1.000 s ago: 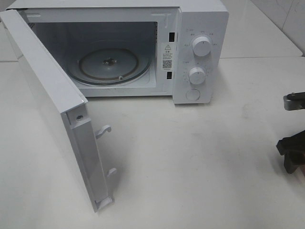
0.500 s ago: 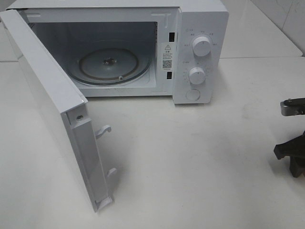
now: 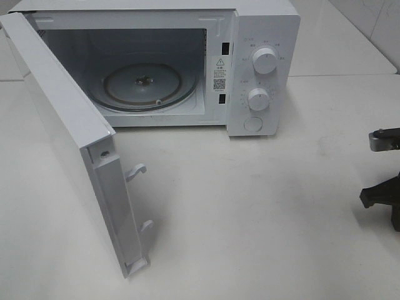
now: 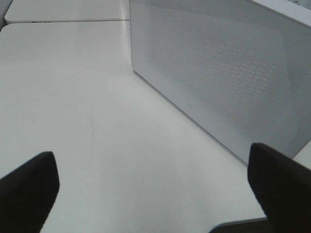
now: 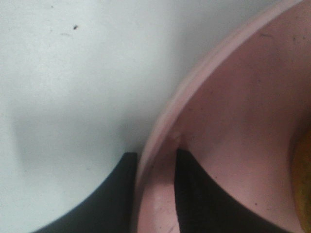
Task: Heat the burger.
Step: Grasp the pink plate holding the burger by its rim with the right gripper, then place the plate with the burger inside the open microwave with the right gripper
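The burger shows only as a yellow-brown sliver [image 5: 303,187] at the edge of the right wrist view, on a pink plate [image 5: 233,111]. It is out of the exterior view. My right gripper [image 5: 154,158] has its two black fingers either side of the plate's rim and closed on it. Only part of the right arm [image 3: 382,195] shows at the right edge of the exterior view. My left gripper [image 4: 150,162] is open and empty, high over the table beside the door's outer face [image 4: 223,73].
The white microwave [image 3: 265,37] stands at the back of the white table [image 3: 250,206]. Its door [image 3: 62,125] is swung wide open to the left. Inside lies a bare glass turntable [image 3: 144,84]. Two knobs [image 3: 265,61] are on its right panel.
The right arm has moved down a little towards the table. The microwave and its door have not moved.
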Controlling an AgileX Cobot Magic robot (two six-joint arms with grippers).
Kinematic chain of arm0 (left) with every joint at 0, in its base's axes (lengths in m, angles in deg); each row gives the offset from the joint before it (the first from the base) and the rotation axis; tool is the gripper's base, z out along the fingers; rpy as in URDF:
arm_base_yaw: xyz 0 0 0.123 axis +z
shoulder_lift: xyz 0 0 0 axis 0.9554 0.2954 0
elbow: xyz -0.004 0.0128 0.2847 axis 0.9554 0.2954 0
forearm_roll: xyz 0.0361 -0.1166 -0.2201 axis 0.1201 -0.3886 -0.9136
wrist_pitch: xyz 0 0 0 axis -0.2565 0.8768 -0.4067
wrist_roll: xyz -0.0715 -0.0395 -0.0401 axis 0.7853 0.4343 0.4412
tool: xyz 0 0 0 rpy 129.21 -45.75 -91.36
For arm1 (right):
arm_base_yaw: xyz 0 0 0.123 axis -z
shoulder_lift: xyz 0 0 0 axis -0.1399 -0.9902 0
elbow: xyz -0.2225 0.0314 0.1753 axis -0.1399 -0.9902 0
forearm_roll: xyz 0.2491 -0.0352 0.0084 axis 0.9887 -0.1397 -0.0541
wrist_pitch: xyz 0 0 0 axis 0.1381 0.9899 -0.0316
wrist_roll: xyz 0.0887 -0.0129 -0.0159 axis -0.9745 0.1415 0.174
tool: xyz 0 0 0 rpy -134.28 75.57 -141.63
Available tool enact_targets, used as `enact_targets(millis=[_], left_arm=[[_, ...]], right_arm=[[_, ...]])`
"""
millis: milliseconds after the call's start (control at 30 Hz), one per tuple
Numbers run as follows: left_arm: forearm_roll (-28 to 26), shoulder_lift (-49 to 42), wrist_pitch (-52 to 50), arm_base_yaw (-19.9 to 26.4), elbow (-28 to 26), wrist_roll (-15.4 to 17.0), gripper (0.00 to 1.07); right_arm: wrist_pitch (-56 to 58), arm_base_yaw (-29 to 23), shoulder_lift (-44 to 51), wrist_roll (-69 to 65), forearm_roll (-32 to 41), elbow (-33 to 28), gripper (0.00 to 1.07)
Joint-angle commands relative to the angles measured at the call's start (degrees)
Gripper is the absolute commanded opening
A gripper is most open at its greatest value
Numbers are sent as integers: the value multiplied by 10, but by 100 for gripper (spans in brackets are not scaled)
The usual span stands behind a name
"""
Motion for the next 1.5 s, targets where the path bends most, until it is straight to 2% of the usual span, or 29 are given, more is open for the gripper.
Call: enact_targets(millis=[33, 200, 367, 433, 500, 600, 867, 1167, 1500], left_arm=[[-1, -3, -8, 0, 2, 1, 98], [-1, -3, -8, 0, 2, 1, 98], [-1, -3, -8, 0, 2, 1, 98], [-1, -3, -8, 0, 2, 1, 98], [-1, -3, -8, 0, 2, 1, 98], [-1, -3, -8, 0, 2, 1, 98], [-1, -3, -8, 0, 2, 1, 98], [-1, -3, -8, 0, 2, 1, 98], [-1, -3, -8, 0, 2, 1, 98]], right_arm=[[11, 2, 2, -7, 1, -2, 0], [18, 0, 27, -24, -15, -2, 0], [41, -22, 41, -62, -61, -3, 0], [56, -36, 41, -88, -85, -3, 0], [83, -64, 45, -141, -138, -3, 0], [101, -85, 53, -163, -163, -3, 0], [136, -121, 85, -180, -194, -9, 0], [147, -161, 136, -202, -209, -48, 0], [215, -242, 193, -198, -211, -50, 0]])
